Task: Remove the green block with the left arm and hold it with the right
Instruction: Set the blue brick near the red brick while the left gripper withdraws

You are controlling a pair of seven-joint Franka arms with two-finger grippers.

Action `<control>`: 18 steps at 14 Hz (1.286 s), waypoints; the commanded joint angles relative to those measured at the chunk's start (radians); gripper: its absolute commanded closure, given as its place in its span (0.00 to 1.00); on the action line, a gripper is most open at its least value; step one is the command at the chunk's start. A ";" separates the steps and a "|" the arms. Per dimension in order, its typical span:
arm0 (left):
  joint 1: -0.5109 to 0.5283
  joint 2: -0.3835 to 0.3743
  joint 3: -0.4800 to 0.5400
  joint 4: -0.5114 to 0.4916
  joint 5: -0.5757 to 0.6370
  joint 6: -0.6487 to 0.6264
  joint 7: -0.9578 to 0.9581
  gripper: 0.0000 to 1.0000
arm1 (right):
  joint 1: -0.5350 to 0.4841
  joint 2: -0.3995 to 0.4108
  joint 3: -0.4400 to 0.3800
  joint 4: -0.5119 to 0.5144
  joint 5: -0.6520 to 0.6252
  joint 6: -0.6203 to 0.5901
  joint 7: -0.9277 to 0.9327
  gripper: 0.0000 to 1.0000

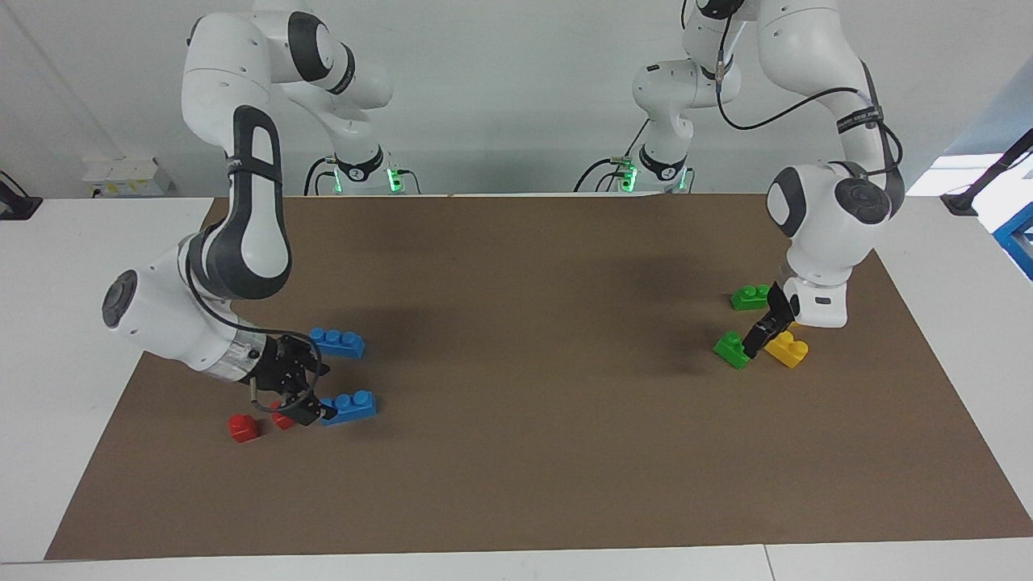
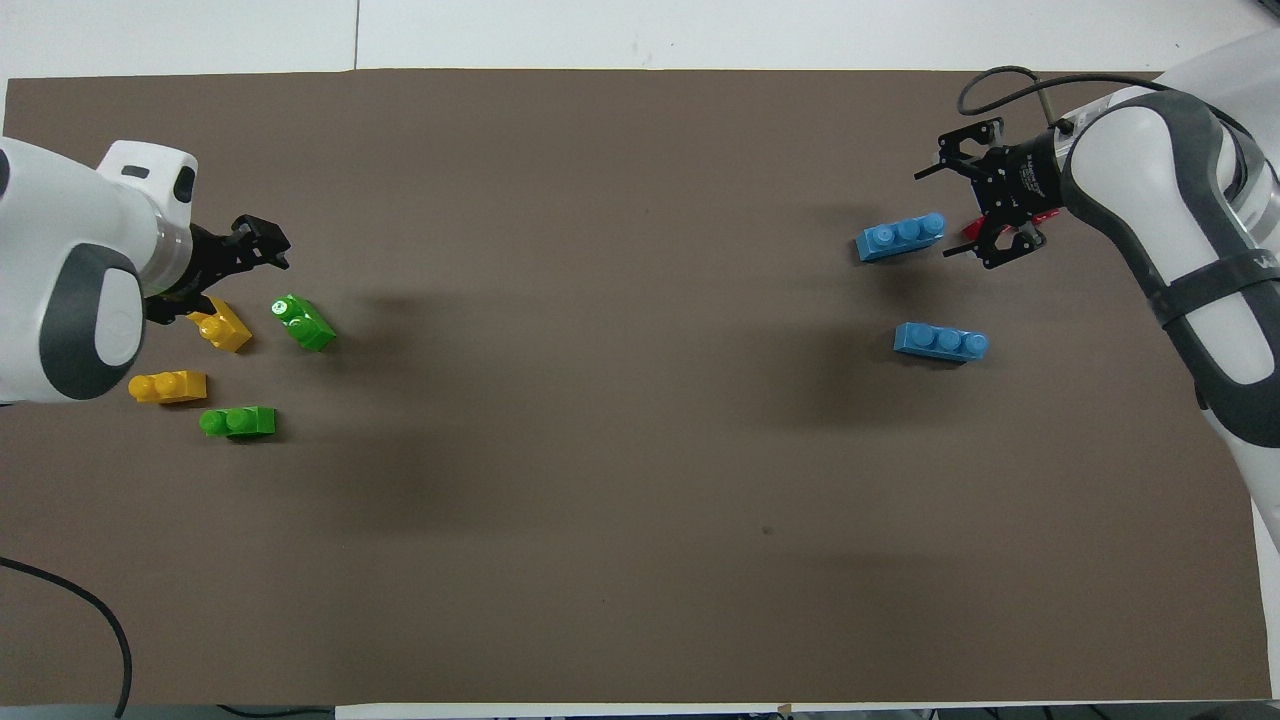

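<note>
One green block [image 1: 730,349] [image 2: 300,322] lies tilted on the brown mat beside a yellow brick [image 1: 787,349] [image 2: 225,330]. A second green block [image 1: 749,297] [image 2: 238,422] lies nearer to the robots. My left gripper [image 1: 763,327] [image 2: 235,262] is open and empty, well above the mat between the tilted green block and the yellow brick. My right gripper [image 1: 313,393] [image 2: 958,207] is open and empty, raised beside a blue three-stud brick [image 1: 349,406] [image 2: 900,237] at the right arm's end.
A second yellow brick [image 2: 170,387] lies by the green blocks. Another blue brick [image 1: 337,342] [image 2: 940,342] lies nearer to the robots than the first. Two small red pieces [image 1: 240,426] lie beside the right gripper.
</note>
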 commanded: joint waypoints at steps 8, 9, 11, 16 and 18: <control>0.004 -0.201 -0.013 0.114 0.001 -0.343 0.349 0.00 | 0.068 -0.231 0.009 -0.036 -0.215 -0.073 -0.327 0.00; 0.004 -0.224 -0.013 0.107 0.002 -0.357 0.360 0.00 | 0.076 -0.254 0.009 -0.036 -0.253 -0.094 -0.402 0.00; -0.003 -0.261 -0.013 0.098 0.001 -0.377 0.364 0.00 | 0.075 -0.291 0.009 -0.037 -0.287 -0.128 -0.501 0.00; 0.004 -0.331 -0.008 0.070 -0.005 -0.507 0.472 0.00 | 0.073 -0.379 0.009 -0.037 -0.378 -0.215 -0.640 0.00; -0.005 -0.345 -0.007 0.056 -0.005 -0.499 0.473 0.00 | 0.059 -0.402 0.008 -0.037 -0.384 -0.255 -0.700 0.00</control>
